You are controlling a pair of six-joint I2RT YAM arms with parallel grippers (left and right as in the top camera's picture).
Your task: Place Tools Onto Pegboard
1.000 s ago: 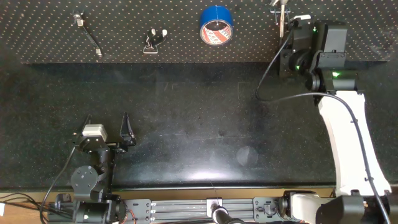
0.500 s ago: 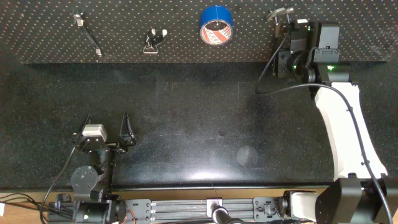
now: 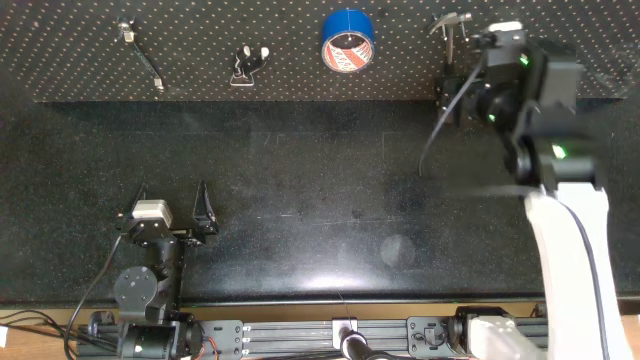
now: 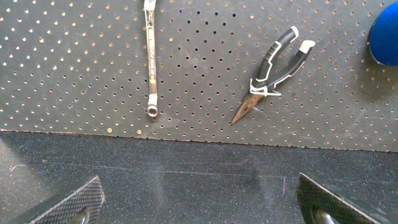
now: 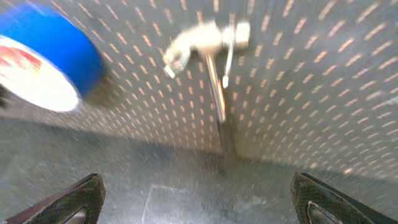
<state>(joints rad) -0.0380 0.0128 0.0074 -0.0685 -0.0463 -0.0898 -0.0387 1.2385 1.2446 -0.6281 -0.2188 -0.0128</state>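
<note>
the hammer (image 5: 216,87) is hanging on the pegboard (image 3: 200,30), to the right of the blue tape roll (image 3: 348,42). the right gripper (image 5: 198,186) is facing it with jaws spread wide, gripping nothing. the left wrist view is showing the pliers (image 4: 270,74) and wrench (image 4: 150,56) hanging there too. the left gripper (image 4: 200,183) is held well above the table (image 3: 300,200), its jaws also wide.

Hammer (image 5: 214,74) blurred — tape (image 5: 43,62) edge-cropped

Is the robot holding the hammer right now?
No, the hammer hangs on the pegboard, and the right gripper is open, apart from it.
</note>
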